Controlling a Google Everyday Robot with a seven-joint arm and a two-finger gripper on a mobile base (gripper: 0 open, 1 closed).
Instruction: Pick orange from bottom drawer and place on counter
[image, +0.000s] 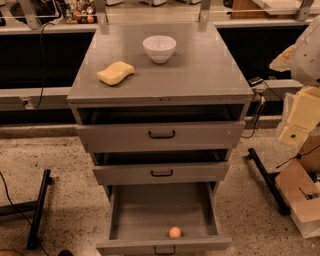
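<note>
Claw (283, 58) and arm (303, 107) sit at the right edge of the frame, level with the upper half of the cabinet and off to its side. From where I stand the arm looks folded, its pale cream segments stacked one under another down that edge. Only a beige tip of the claw shows beside the table's near right corner, and I cannot tell whether it is open or closed. It is touching nothing on the cabinet.

I count three grey drawers, each with one dark handle, and all three are pulled out. The top drawer (160, 135) is out a little and the middle drawer (161, 173) a little more. The bottom drawer (114, 216) is out the furthest, at the lower centre of the frame.

On the table (200, 70) there is one white bowl (159, 48) toward the back and one yellow wavy sponge (115, 73) to its lower left, the two apart.

One orange (175, 232) lies on the floor of the bottom drawer, close to its front wall and slightly right of centre. It is well apart from the claw, far below it and to its left.
</note>
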